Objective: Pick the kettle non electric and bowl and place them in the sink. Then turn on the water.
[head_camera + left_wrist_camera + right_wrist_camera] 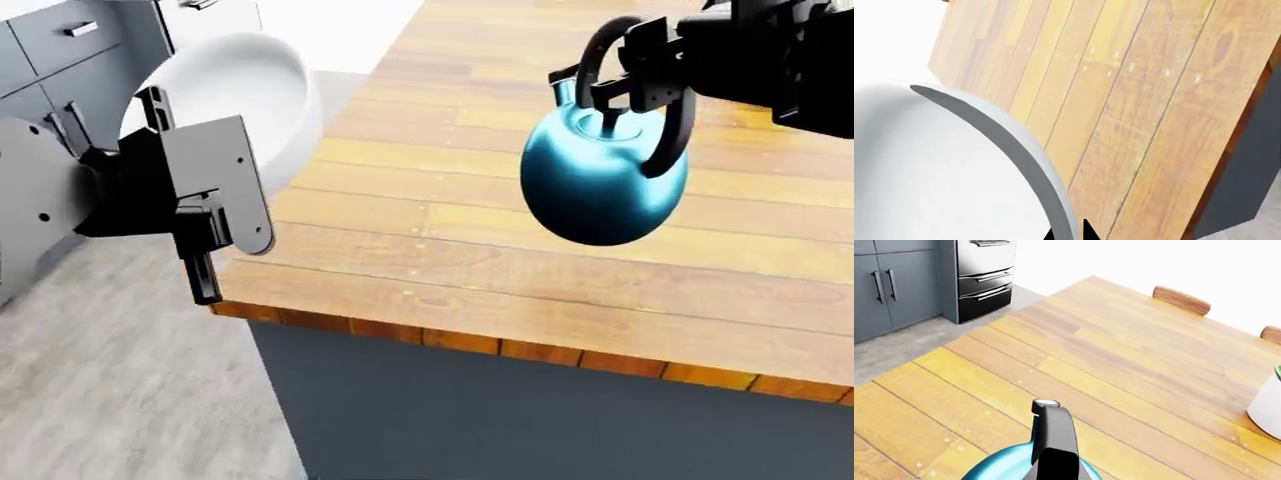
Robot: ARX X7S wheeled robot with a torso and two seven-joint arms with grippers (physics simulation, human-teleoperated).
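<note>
The white bowl (pixel 247 85) hangs off the counter's left edge, held by its rim in my left gripper (pixel 151 108). In the left wrist view a black fingertip (pixel 1089 231) shows on each side of the bowl's (pixel 934 165) grey rim. My right gripper (pixel 643 68) is shut on the black arched handle of the teal-blue kettle (pixel 594 180) and holds it in the air above the wooden counter (pixel 441 260). In the right wrist view the kettle's handle (pixel 1051 435) and teal body (pixel 997 466) fill the lower edge. The sink and the water are out of view.
A white plant pot (pixel 1267 407) stands on the counter at the right wrist view's edge. Two wooden chair backs (pixel 1181 299) rise beyond the counter's far side. Grey cabinets (pixel 887 285) and a stainless appliance (pixel 984 270) stand across the grey floor.
</note>
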